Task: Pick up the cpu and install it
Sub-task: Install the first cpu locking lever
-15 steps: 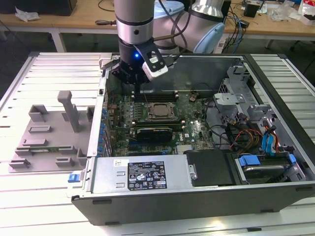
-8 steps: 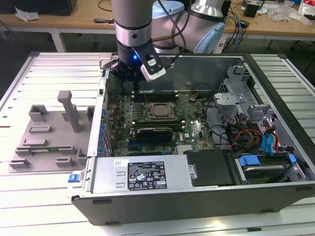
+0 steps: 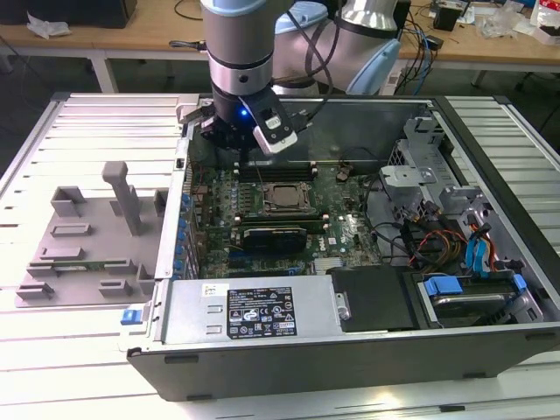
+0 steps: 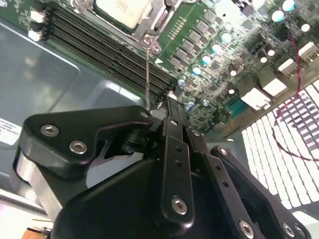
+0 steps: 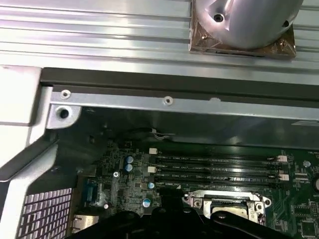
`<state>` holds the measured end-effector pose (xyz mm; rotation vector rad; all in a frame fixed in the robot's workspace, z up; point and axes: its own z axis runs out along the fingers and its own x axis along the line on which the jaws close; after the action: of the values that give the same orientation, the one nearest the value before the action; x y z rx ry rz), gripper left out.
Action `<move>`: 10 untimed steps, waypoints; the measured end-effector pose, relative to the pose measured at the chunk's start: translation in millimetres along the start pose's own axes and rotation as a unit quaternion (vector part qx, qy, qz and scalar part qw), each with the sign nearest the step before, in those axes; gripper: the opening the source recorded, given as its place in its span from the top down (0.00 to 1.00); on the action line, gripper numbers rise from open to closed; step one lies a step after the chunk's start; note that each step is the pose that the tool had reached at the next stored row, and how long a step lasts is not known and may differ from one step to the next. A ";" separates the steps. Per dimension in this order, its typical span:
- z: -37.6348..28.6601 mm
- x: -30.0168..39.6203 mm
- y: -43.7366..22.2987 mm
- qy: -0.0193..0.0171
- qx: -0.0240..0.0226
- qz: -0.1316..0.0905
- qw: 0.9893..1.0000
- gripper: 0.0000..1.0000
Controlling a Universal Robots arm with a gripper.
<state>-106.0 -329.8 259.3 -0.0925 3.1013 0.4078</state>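
Pincer (image 4: 168, 110) linkage is seen closest in the second wrist view, and it is closed (nothing square is seen in it). A thin metal lever (image 4: 148, 74) runs from just beside its tip toward the socket frame (image 4: 158, 20); whether it is gripped cannot be told. Below the pincer the memory slots (image 4: 99, 47) are laid. Just beyond them the cpu (image 4: 123, 10) is seen lying inside the socket frame, so it is judged already placed. Farther off, the case wall (image 5: 169, 99) and the ribbed worktop (image 5: 99, 30) are seen. Trouble would probably be caused by a sideways pull on the lever: it could be bent, or a chip not seated square could be shifted on its contacts.
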 end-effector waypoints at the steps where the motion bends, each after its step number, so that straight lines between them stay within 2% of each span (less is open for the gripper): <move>1: 1.1 -7.3 -0.8 0.000 0.000 0.000 1.000 0.89; 6: 4.0 -36.2 -4.1 0.000 0.000 0.000 1.000 0.89; 8: 4.4 -38.8 -4.6 0.000 0.000 0.001 1.000 0.89; 9: 7.2 -39.0 -5.4 -0.003 0.000 0.012 1.000 0.89; 10: 11.1 -38.9 -6.5 -0.008 0.001 0.030 1.000 0.89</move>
<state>-66.8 -330.9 247.7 0.0043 3.0948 0.4060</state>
